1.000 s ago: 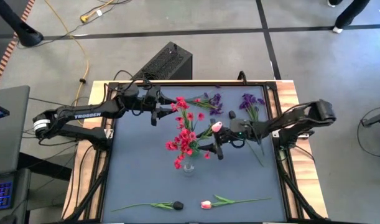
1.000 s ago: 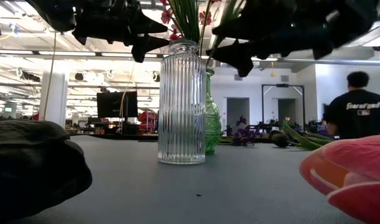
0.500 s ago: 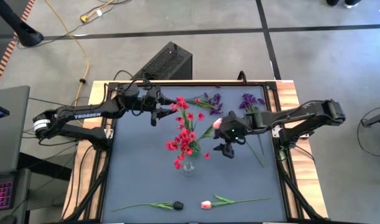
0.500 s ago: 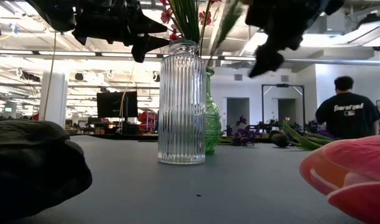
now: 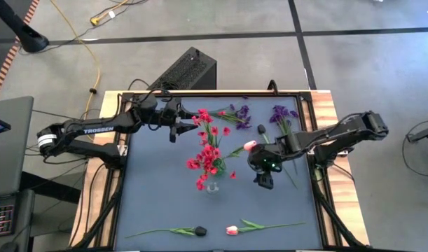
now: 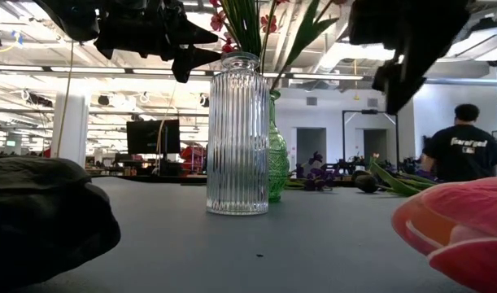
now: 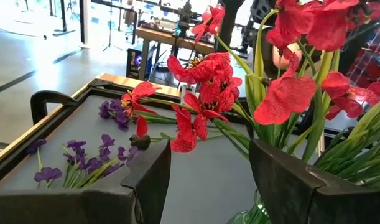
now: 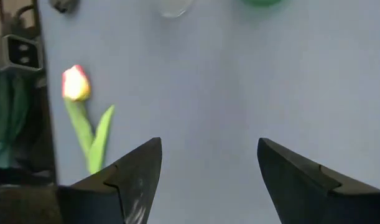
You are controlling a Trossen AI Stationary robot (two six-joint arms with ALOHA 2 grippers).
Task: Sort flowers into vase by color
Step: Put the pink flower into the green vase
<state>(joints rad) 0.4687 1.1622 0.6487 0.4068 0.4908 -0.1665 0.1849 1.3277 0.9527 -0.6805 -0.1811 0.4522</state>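
From above, the right gripper hangs over the middle-right of the dark surface, just right of the green vase with its red flowers, and carries nothing. A pink tulip pokes out near the vases behind it. The next likely pick, a second pink tulip, lies at the near edge, toward the front from this gripper; its green stem runs along that edge, off to the right of the blossom. A dark tulip lies just left of it, stem trailing left. Purple flowers lie at the far edge. The left gripper waits at the far-left side by the red blossoms, so the right arm is clearly the nearer to the front tulips.

From surface level, the ribbed clear vase stands in front of a green vase, touching or nearly so. A pink blossom and a dark one fill the near corners. A person stands in the room behind.

The left wrist view shows that arm's jaws part open and empty, the red flowers beyond them.

The right wrist view shows its jaws spread and empty, looking down on the surface; the pink tulip lies ahead and off to one side, not between the fingers, so I judge the gripper must shift sideways and drop across the stem.
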